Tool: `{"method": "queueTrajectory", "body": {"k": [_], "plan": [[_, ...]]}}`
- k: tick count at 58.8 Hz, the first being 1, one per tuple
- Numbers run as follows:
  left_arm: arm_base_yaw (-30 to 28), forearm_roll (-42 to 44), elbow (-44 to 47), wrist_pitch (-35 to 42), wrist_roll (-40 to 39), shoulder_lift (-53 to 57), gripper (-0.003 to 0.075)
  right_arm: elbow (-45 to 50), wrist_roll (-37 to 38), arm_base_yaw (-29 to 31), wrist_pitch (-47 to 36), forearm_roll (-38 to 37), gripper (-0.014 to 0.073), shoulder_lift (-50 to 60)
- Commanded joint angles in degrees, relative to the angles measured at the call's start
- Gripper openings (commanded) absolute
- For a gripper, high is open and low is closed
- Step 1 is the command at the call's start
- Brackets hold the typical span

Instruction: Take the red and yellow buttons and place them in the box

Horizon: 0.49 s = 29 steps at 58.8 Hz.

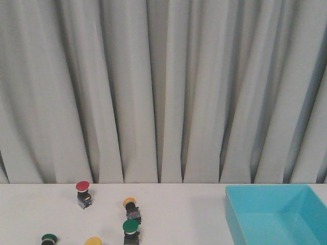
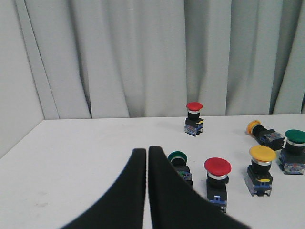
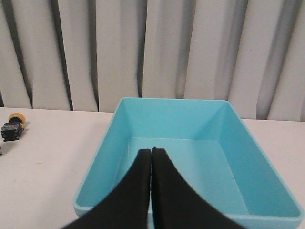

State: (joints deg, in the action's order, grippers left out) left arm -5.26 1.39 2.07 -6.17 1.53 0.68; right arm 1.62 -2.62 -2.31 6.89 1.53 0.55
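Currently both grippers are seen only in wrist views, each clenched w/ nothing held. Left gripper [image 2: 147, 151] has fingers pressed together, tips well above the table [image 2: 71, 157]. Just beyond its tips, to one side, a green button [image 2: 179, 164] lies on its side, partly hidden by a finger. Next out: near red button [image 2: 217, 181], then upright yellow button [image 2: 260, 167], then a 2nd green button [image 2: 293, 150]. Farther ahead a far red button [image 2: 194, 118] stands upright near the curtain [image 2: 143, 57]; a tipped yellow button [image 2: 263, 132] lies on its side. Right gripper [image 3: 152, 152] is likewise clamped on nothing, tips over the near part of the box [image 3: 95, 171], which holds no buttons. Same tipped yellow button is visible well off to one side of the right gripper.
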Motion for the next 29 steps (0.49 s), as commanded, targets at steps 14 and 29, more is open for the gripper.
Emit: {"method": "queueTrajectory", "body": {"k": [14, 29], "plan": [[0.29, -0.59, 0.05, 10.87, -0.65, 0.79, -0.0005, 0.88, 0.39, -0.09, -4.26, -0.14, -0.0008, 1.09], [0.29, -0.59, -3.17, 30.99, -8.41, 0.58, -0.0005, -2.4, 1.91, -0.09, -36.47, 5.68, -0.0008, 0.37]]}}
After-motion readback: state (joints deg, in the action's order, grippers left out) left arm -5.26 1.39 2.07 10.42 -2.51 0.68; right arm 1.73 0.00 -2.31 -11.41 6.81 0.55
